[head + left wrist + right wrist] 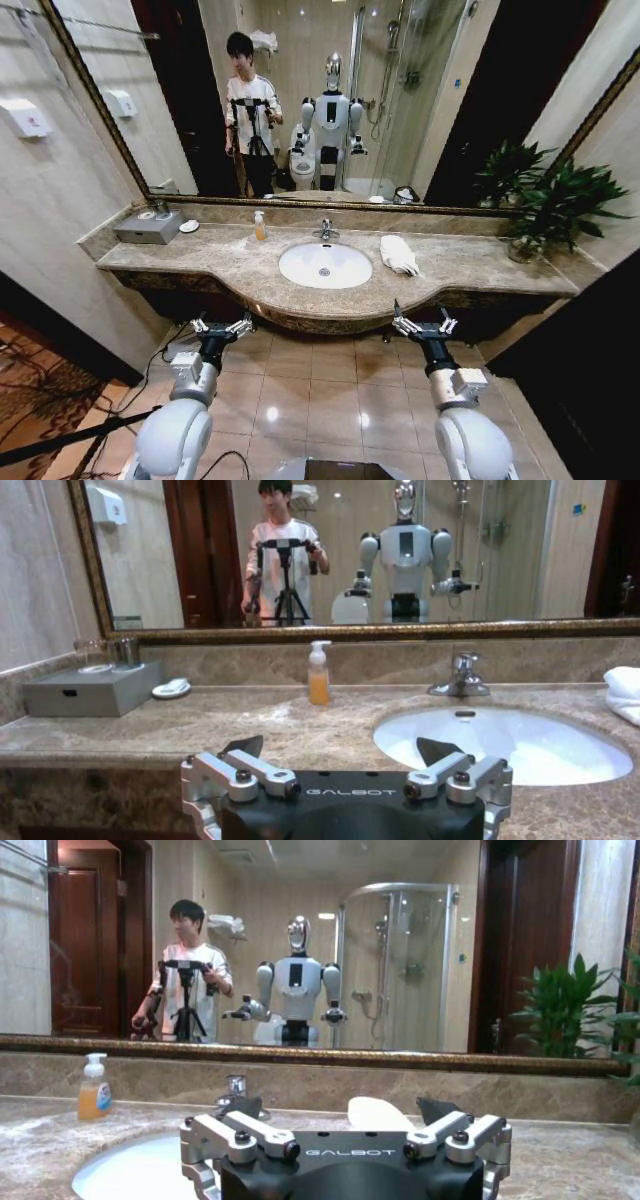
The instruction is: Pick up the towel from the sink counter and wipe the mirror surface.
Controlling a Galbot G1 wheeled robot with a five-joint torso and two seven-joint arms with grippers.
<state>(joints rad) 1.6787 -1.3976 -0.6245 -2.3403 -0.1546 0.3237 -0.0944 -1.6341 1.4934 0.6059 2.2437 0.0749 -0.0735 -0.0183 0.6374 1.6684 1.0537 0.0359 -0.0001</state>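
Hovering with both grippers wide, left gripper (222, 326) and right gripper (424, 324); we'd pinch the soft, light towel (399, 254) mid-fold, at 3 o'clock of the basin (324, 265) on the worktop (470, 265).

Two-armed robot: white arm shells with black and silver end effectors.
Each arm carries a rounded white shell, a black wrist segment and a silver bracket; the left end effector (222, 325) and right end effector (424, 324) have silver linkages with dark screws, black fingertips and a black body lettered "GALBOT".
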